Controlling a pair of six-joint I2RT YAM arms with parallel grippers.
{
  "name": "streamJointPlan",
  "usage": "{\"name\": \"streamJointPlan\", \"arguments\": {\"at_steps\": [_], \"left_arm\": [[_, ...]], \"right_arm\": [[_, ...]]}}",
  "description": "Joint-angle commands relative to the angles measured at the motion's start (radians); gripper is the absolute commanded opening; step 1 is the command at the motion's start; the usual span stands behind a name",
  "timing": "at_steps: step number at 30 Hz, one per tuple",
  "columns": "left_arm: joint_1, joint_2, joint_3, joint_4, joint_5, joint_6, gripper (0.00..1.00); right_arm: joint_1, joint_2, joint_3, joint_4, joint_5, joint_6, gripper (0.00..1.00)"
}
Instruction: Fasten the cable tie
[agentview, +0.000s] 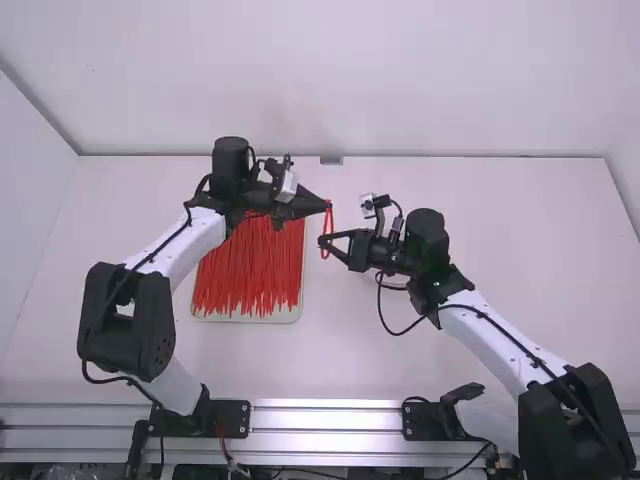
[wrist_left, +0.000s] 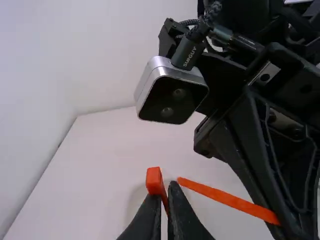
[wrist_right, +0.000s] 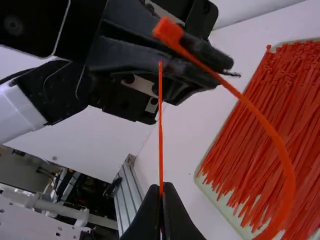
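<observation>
Slim orange plastic cable tie (agentview: 327, 232), bent into a loop, midair. Left gripper (agentview: 328, 207) clamps its square head. Right gripper (agentview: 322, 241) pinches the tail, long axis aimed headward, tip just beside the head, seemingly unthreaded.

Black cable plug (wrist_left: 186, 52) on the silver wrist camera (wrist_left: 170, 92): I see one short line of pale print, a maker's mark.
Other surfaces: nothing I can read.

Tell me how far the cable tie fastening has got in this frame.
Done: one cable tie is up off the pile of ties and bent into a loop. In hand: the left gripper pinches it by the head, the right gripper pinches the tail, aimed at the head. Left: the tip looks not yet through the head; threading and tightening remain.
</observation>
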Motion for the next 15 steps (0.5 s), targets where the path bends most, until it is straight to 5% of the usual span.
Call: {"name": "streamJointPlan", "arguments": {"at_steps": [1,15], "left_arm": [[-0.015,-0.017,-0.006,-0.006,0.027,0.058,0.02],[-0.012,-0.017,-0.006,-0.015,-0.011,0.079,0.02]], "right_arm": [[0.003,0.004,-0.004,0.006,0.003,0.016,0.00],[-0.018,0.004,-0.004,-0.008,0.000,0.017,0.00]]}}
